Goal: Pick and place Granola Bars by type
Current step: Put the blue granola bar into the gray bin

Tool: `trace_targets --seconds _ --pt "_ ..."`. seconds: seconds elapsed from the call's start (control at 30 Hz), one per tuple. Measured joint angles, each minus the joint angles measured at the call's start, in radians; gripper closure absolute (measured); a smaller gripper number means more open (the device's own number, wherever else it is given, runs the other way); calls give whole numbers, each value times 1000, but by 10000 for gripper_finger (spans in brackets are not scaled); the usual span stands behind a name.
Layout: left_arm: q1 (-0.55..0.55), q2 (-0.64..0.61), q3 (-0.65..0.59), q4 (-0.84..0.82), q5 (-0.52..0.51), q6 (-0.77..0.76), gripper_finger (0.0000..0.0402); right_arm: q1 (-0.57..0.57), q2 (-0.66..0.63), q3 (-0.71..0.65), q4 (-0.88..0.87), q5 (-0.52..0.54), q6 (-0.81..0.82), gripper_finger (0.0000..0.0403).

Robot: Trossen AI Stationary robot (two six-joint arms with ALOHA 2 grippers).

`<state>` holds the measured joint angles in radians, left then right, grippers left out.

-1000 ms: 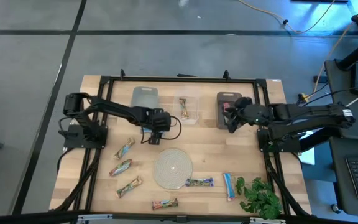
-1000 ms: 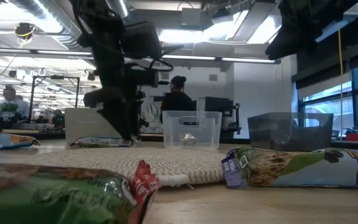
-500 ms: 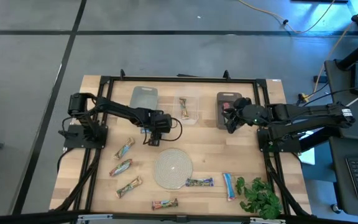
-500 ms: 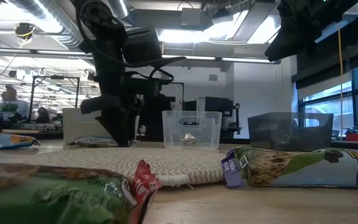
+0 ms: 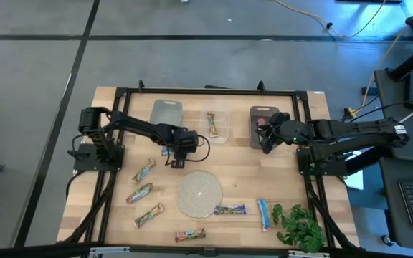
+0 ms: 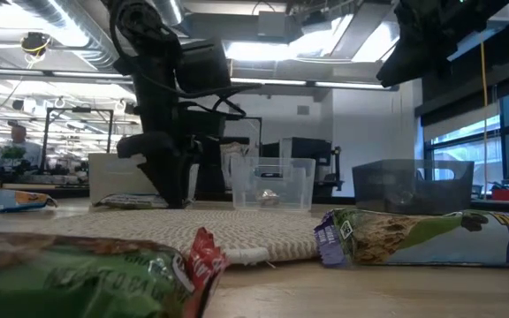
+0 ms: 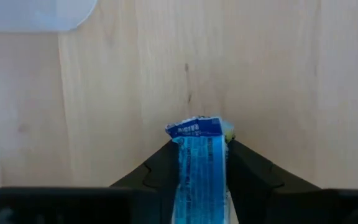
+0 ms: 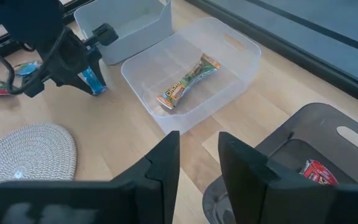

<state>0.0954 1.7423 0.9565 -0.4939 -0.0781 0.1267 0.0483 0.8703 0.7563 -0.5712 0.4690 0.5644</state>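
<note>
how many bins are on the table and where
3, in a row along the far edge: a grey bin on the left, a clear bin in the middle, and a dark bin on the right, below the right gripper.

High view straight down over whole table, low view level at tabletop, wrist views close, all but the left wrist view sharing the mat.

Granola bars are scattered all over. One blue bar lies flat on the table, pinched in the left pincer just left of the middle. A tan-green one lies flat in the clear bin at the far side, and a reddish one sits in the dark bin. Three more lie near left, and others along the near edge.
</note>
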Motion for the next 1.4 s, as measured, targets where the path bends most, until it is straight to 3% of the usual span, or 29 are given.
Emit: trace_targets --seconds 0.2,0.43,0.63,0.83,1.0,1.4 --pt "-2 -9 139 -177 11 -66 295 0 0 0 -24 0 2 289" --pt "46 -12 381 -476 38 -218 295 0 0 0 -36 0 4 289" --pt "155 -89 478 -511 4 -219 295 0 0 0 -35 0 2 289" --pt "330 -197 432 -498 -9 -314 295 0 0 0 -35 2 1 289" --pt "436 -225 324 -383 -12 -432 295 0 0 0 -33 8 1 289" --pt "541 -187 70 -154 -13 -538 292 0 0 0 -32 10 3 289"
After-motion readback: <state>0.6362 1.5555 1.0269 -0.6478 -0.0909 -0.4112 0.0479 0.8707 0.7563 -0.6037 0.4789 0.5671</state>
